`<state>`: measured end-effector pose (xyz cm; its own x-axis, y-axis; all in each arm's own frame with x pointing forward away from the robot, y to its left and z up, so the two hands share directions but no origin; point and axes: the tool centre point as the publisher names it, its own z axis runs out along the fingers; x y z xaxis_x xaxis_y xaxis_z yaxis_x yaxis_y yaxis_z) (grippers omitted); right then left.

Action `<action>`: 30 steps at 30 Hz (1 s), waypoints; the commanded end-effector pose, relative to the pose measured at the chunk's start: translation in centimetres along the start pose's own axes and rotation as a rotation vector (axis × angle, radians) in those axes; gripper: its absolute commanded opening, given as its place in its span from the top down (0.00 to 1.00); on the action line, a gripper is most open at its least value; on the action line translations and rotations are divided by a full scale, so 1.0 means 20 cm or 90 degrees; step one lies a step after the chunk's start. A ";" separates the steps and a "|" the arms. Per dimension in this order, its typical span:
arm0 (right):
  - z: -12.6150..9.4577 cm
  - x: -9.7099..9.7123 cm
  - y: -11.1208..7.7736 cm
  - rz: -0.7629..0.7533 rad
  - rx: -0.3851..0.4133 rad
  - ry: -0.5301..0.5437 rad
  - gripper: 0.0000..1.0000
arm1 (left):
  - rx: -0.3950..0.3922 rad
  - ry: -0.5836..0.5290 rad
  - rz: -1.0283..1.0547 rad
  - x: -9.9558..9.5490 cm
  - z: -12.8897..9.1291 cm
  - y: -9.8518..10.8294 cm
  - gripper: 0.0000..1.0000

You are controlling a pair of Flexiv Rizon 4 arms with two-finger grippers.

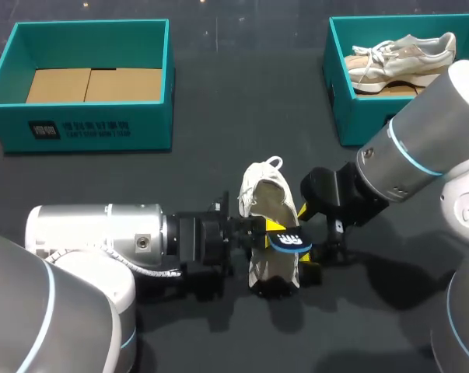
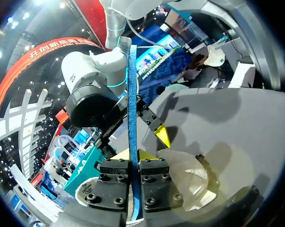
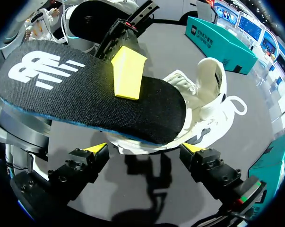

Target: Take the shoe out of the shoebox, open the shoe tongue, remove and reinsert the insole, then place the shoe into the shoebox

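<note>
Black, woven-topped insole (image 3: 85,94) with a blue foam edge is pinched between the left gripper's (image 2: 133,154) yellow tips, just above the white mesh shoe (image 1: 267,198) on the dark matte table (image 1: 218,116). Right gripper (image 3: 146,147) gapes wide beside the shoe, holding nothing.

The insole (image 1: 288,239) hides part of the shoe (image 1: 267,196).
</note>
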<state>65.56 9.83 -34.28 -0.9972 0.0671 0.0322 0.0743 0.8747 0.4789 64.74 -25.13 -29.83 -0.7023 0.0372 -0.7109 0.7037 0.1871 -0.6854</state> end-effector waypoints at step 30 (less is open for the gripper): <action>0.00 0.01 0.00 0.000 0.000 -0.002 0.00 | 0.002 0.005 0.022 -0.02 -0.02 0.04 0.71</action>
<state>65.56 9.84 -34.28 -0.9972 0.0670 0.0323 0.0742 0.8747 0.4789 66.14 -25.27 -30.52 -0.6796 0.0503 -0.7318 0.7270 0.1789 -0.6629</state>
